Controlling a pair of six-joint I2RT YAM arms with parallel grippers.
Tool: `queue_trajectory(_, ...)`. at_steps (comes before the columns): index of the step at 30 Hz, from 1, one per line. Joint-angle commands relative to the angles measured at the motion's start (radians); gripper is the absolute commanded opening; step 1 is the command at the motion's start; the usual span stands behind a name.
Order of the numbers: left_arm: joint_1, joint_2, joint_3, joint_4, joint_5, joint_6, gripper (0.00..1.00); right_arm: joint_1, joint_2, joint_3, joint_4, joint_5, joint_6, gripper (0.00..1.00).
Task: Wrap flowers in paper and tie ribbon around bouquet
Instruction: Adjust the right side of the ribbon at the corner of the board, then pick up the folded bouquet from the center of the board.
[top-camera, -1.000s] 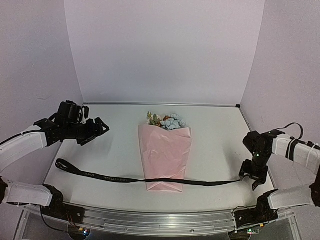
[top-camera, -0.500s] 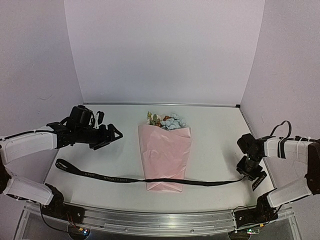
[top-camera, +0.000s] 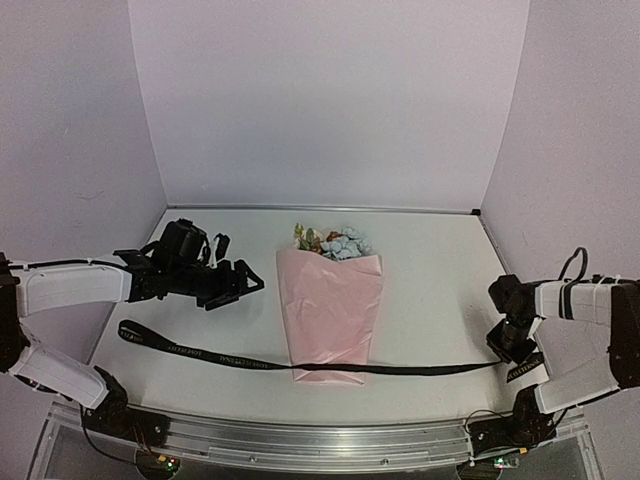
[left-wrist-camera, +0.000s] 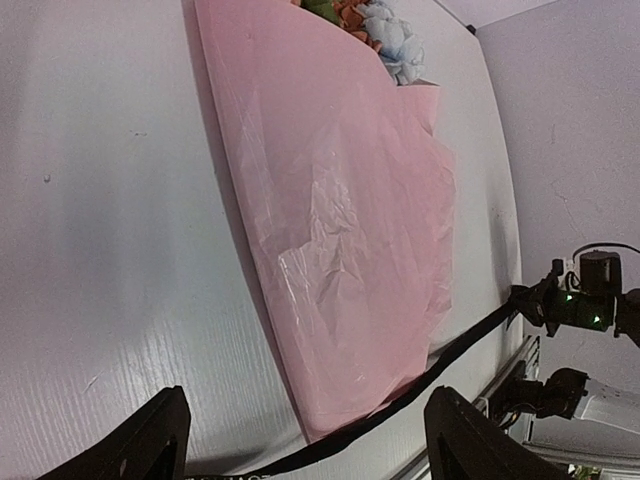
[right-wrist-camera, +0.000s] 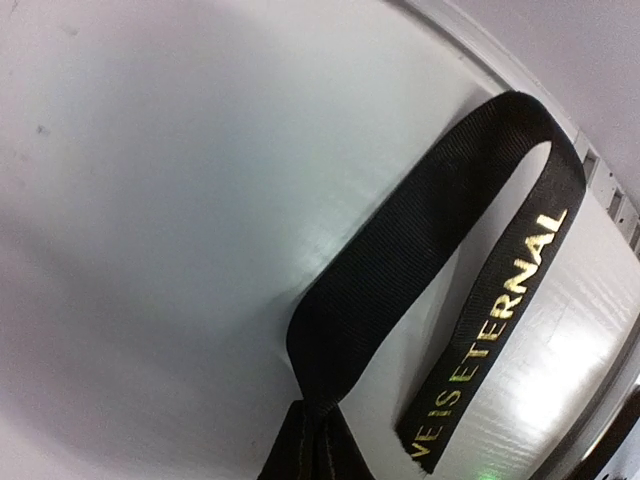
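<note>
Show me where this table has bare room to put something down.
The widest free patch of table lies between the bouquet and the right wall, behind the ribbon. Narrower: the strip between the ribbon and the near metal rail. Crowded: left of the bouquet, where the open left fingers hover, and the right front corner, where the right fingers pinch the ribbon.

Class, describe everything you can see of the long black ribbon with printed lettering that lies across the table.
The long narrow black woven ribbon lies across the white table, running left to right near its front edge. Gold capital lettering is printed along it; the right wrist view reads "IS ETERNAL". Its left end lies free. Midway it crosses the narrow bottom of the pink paper cone. Its right end is folded back into a loop and pinched in the shut right gripper.
</note>
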Motion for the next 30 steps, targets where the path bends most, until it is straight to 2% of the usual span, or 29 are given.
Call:
queue_trajectory(1,-0.032,0.026,-0.017,0.056,0.029,-0.011,0.83,-0.036,-0.031,0.103,-0.129,-0.017,-0.160,0.00)
queue_trajectory(2,-0.037,0.032,-0.021,0.062,0.034,-0.014,0.83,-0.037,-0.033,0.124,-0.149,-0.029,-0.182,0.00)
queue_trajectory(8,-0.071,0.077,-0.028,0.088,0.057,-0.022,0.79,-0.010,-0.075,0.191,-0.195,-0.229,-0.249,0.50)
queue_trajectory(12,-0.080,0.112,-0.036,0.107,0.070,-0.024,0.77,0.084,-0.079,0.268,-0.238,-0.298,-0.322,0.70)
queue_trajectory(14,-0.082,0.127,-0.035,0.116,0.077,-0.023,0.77,0.128,-0.081,0.275,-0.205,-0.337,-0.331,0.77)
queue_trajectory(17,-0.086,0.155,-0.034,0.135,0.105,-0.025,0.74,0.232,-0.045,0.287,-0.098,-0.412,-0.335,0.77)
queue_trajectory(22,-0.096,0.206,-0.032,0.159,0.139,-0.024,0.73,0.399,0.129,0.375,0.054,-0.527,-0.362,0.77)
queue_trajectory(30,-0.097,0.294,-0.012,0.230,0.170,-0.049,0.72,0.514,0.342,0.454,0.295,-0.598,-0.315,0.73)
